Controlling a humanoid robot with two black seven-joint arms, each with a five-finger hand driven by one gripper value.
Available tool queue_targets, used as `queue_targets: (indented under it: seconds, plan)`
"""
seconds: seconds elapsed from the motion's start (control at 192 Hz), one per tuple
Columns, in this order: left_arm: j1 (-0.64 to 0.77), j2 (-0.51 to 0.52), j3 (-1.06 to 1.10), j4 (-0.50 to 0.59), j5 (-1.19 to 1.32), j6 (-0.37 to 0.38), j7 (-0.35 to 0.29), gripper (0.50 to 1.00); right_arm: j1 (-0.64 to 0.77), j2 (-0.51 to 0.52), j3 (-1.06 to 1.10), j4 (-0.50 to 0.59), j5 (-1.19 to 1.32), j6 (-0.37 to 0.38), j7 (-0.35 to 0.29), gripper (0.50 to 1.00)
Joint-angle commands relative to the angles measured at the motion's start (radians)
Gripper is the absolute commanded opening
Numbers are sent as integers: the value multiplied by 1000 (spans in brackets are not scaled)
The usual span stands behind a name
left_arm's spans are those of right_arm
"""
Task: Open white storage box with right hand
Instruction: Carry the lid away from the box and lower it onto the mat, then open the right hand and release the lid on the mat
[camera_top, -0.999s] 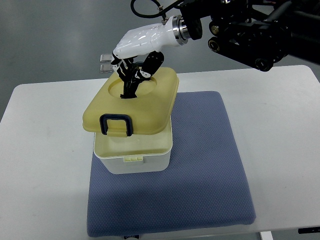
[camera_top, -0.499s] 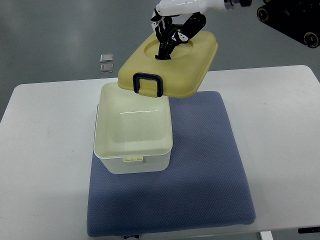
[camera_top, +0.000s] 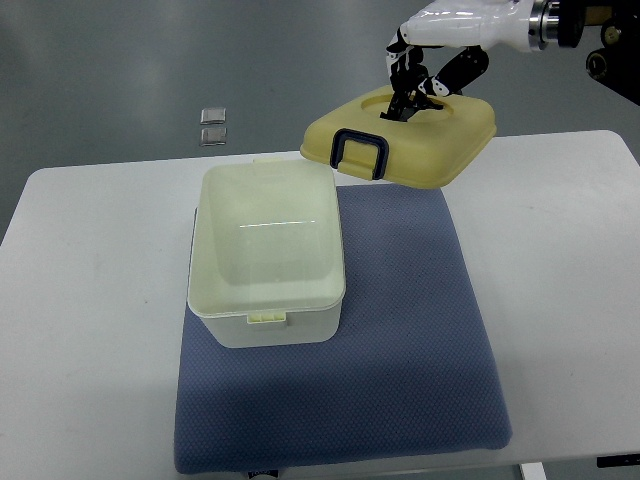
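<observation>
A white storage box (camera_top: 264, 255) stands open on the left part of a blue mat (camera_top: 390, 340), its inside bare. Its yellow lid (camera_top: 400, 140), with a dark blue clasp (camera_top: 359, 155) on the near edge, hangs in the air over the mat's far edge, to the right of the box and clear of it. My right hand (camera_top: 412, 92) comes in from the upper right; its dark fingers (camera_top: 405, 100) are curled into the round recess on top of the lid and hold it up. The left arm does not show.
The mat lies on a white table (camera_top: 90, 330). Two small metal squares (camera_top: 212, 125) sit on the grey floor beyond the table's far edge. A small latch tab (camera_top: 266, 318) juts from the box's near rim.
The lid has come off the box: it was lifted up, then carried to the right and a little away. It now hangs beside the box rather than over it.
</observation>
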Motion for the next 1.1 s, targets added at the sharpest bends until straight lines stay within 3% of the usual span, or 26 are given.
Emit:
queue_targets:
  seconds: [0.0,0.453,1.015,1.093]
  plan:
    - [0,0,0,0,0,0,0,1000,-26,-28,0,-1,0,-14,0,500]
    - [0,0,0,0,0,0,0,1000,-186,-77,-3,-18,-2,-98,0,500]
    - [0,0,0,0,0,0,0,1000,-264,39,-6,-53,-6,-126,0,500]
    - [0,0,0,0,0,0,0,1000,-269,51,-3,-53,-5,-127,0,547]
